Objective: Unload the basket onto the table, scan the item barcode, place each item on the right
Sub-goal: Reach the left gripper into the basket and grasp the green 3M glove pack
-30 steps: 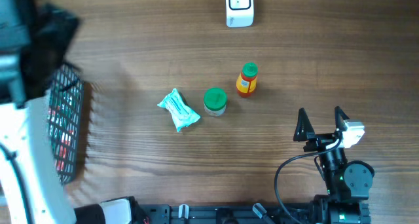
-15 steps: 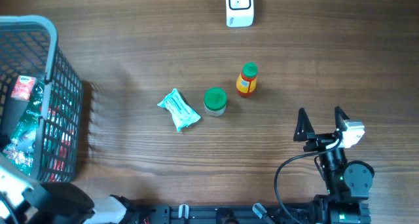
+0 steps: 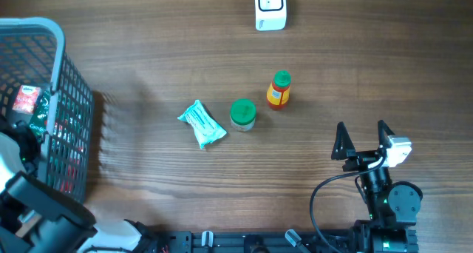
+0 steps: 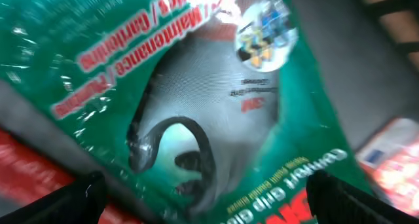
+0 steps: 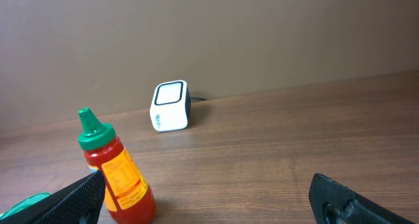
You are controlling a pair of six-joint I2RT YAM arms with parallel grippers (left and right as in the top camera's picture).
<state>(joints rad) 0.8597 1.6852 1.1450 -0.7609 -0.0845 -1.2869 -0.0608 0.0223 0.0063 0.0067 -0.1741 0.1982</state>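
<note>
Over the last second the left arm [image 3: 33, 205] had swung off the top of the basket [image 3: 74, 120] at 9 o'clock. It had come back in low from 7 o'clock, so the basket's contents showed again from above. Its wrist camera was now nose-down on a green glove packet [image 4: 196, 86] lying among red packs [image 4: 393, 158] inside. The left claw [image 4: 206, 198] stood wide apart, one tip at either lower corner of that view, clamped on nothing. I took that packet for the item to be scanned, and it was not yet gripped. The scanner [image 3: 270, 7] sat at 12 o'clock on the table [image 3: 185, 53], well apart from the basket, so the whole carry was still ahead. The right claw [image 3: 361, 135] at 5 o'clock hadn't stirred, fingers spread and empty. The teal packet [image 3: 201, 124], green-lidded jar [image 3: 242, 114] and red sauce bottle [image 3: 278, 90] lay untouched mid-table.
</note>
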